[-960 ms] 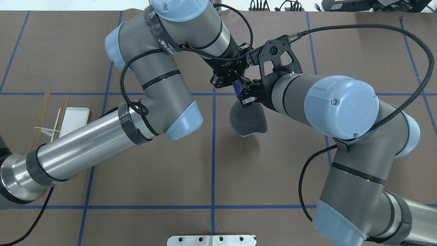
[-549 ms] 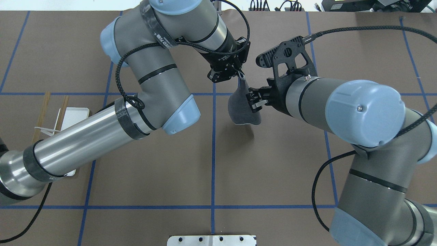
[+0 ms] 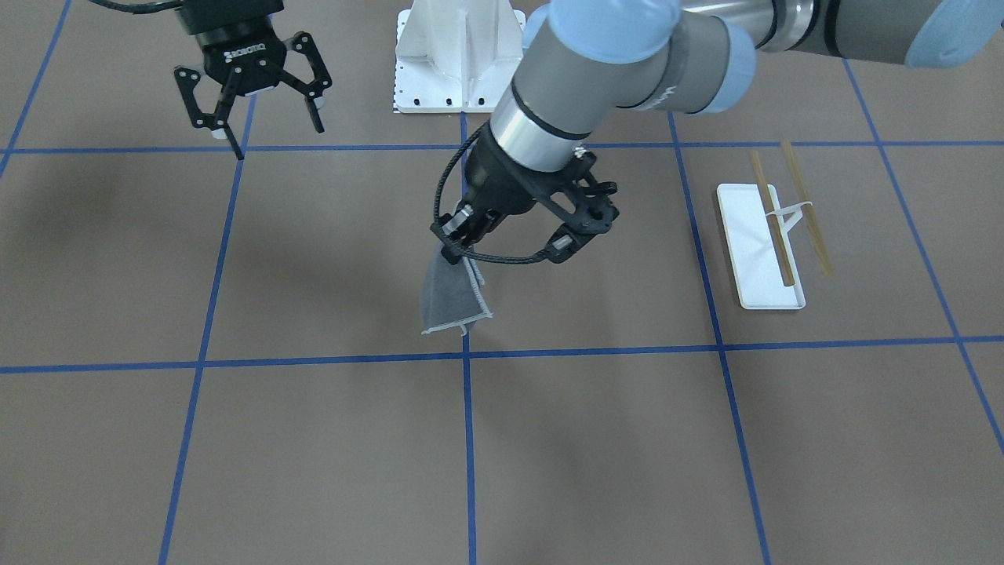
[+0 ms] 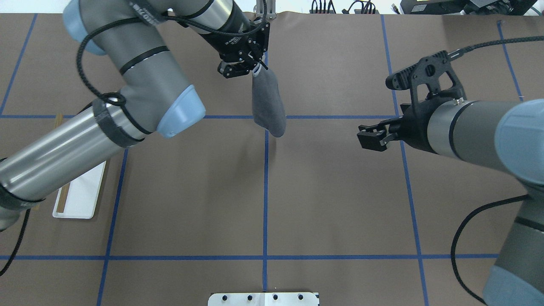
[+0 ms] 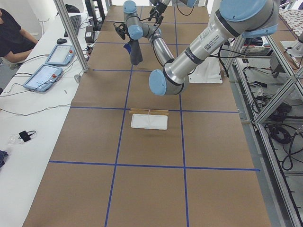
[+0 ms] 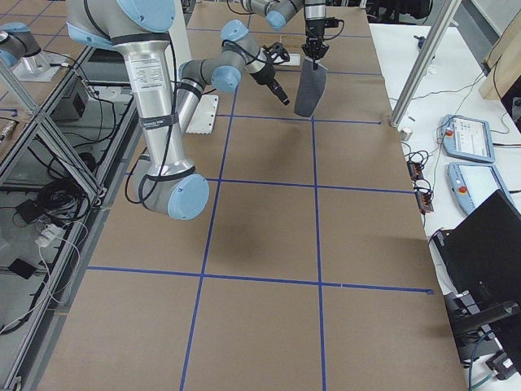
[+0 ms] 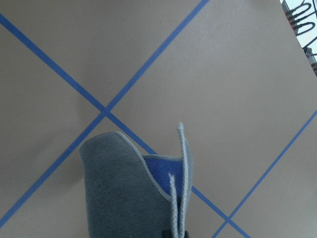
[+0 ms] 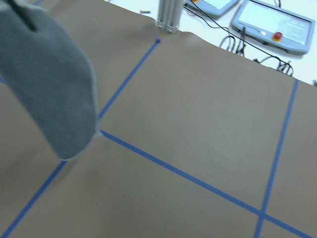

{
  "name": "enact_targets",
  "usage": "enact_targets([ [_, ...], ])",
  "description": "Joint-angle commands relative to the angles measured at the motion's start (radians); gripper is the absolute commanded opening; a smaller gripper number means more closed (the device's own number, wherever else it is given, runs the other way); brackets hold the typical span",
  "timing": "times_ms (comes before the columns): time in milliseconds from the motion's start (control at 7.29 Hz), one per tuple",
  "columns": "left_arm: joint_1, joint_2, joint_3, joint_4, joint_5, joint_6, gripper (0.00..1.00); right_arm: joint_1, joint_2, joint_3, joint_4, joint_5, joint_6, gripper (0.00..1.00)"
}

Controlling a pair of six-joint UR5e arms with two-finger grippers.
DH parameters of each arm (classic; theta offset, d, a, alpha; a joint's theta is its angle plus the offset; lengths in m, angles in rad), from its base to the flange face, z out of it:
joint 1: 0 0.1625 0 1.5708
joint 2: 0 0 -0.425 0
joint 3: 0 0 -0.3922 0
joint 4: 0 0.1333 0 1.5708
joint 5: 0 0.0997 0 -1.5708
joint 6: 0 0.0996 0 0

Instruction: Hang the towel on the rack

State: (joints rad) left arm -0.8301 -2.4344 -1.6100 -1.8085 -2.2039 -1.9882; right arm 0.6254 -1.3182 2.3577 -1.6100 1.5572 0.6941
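Dangling below the left claw (image 4: 254, 70), the towel (image 4: 267, 106) is pinched at its top edge between closed fingers, and its lower end hangs above the tabletop (image 4: 331, 204). The right claw (image 3: 267, 125) hovers well apart from the towel, its fingers spread wide. The rack (image 3: 759, 259) stands on the tabletop, well away from the left claw, on the side opposite the right claw.

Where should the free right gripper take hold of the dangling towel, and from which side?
Probably at the lower trimmed corner of the towel, coming in level from the robot's right. It hangs as a narrow fold from a top corner pinched in the left gripper, so the bottom is free, and nothing stands between it and the open right gripper.
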Motion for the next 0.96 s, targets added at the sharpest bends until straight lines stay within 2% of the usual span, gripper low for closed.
enact_targets([
  [0, -0.040, 0.177, -0.201, 0.059, -0.007, 0.058, 0.00, 0.197, -0.016, -0.011, -0.153, 0.133, -0.179, 1.00],
  [274, -0.076, 0.259, -0.321, 0.173, -0.007, 0.156, 0.00, 0.345, -0.012, -0.154, -0.177, 0.249, -0.256, 1.00],
  [549, -0.109, 0.371, -0.395, 0.202, -0.005, 0.306, 0.00, 0.552, 0.002, -0.359, -0.173, 0.407, -0.504, 1.00],
  [823, -0.129, 0.521, -0.429, 0.201, -0.004, 0.457, 0.00, 0.660, 0.016, -0.513, -0.121, 0.518, -0.521, 1.00],
])
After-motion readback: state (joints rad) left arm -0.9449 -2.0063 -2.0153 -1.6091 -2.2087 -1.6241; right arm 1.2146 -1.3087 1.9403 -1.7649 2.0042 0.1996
